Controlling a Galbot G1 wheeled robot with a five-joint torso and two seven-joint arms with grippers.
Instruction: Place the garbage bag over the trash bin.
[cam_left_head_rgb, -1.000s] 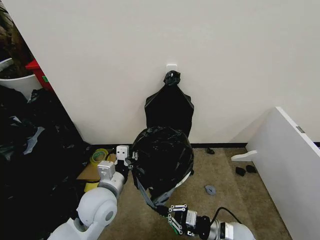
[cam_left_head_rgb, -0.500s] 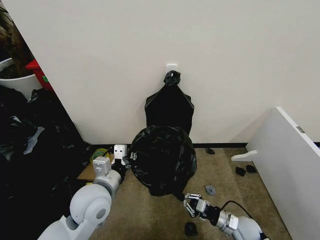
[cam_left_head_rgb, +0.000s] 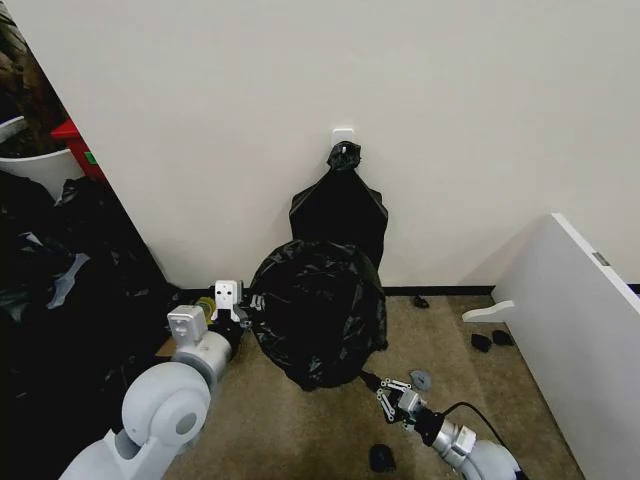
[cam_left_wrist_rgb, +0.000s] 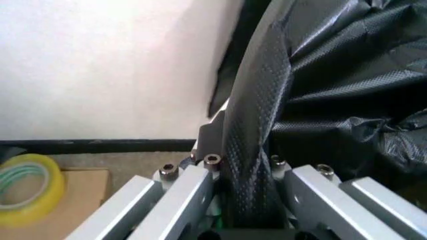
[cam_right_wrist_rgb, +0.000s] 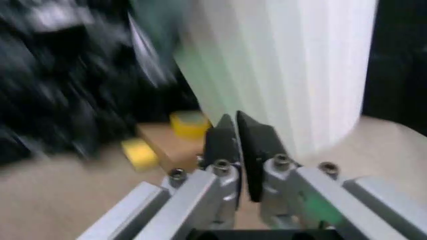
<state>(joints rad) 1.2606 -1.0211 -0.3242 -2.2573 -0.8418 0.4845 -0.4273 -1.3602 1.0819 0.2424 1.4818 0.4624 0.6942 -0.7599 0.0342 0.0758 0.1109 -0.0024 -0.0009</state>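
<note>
Head view: the garbage bag (cam_left_head_rgb: 318, 310) now drapes over the top of the trash bin, standing on the carpet by the wall below a knot-topped bunch of black bags (cam_left_head_rgb: 340, 208); its bottom edge hangs lower than a second ago, hiding the bin. The left gripper (cam_left_head_rgb: 243, 310) has shifted left with the bag's edge. The right gripper (cam_left_head_rgb: 393, 388) has moved right, clear of the bag.

Left wrist view: the fingers (cam_left_wrist_rgb: 200, 145) are clamped on a twisted band of the garbage bag (cam_left_wrist_rgb: 257, 130), beside a yellow tape roll (cam_left_wrist_rgb: 27, 187).

Right wrist view: the fingertips (cam_right_wrist_rgb: 235, 137) sit pressed together, holding nothing, before the trash bin (cam_right_wrist_rgb: 293, 65).
</note>
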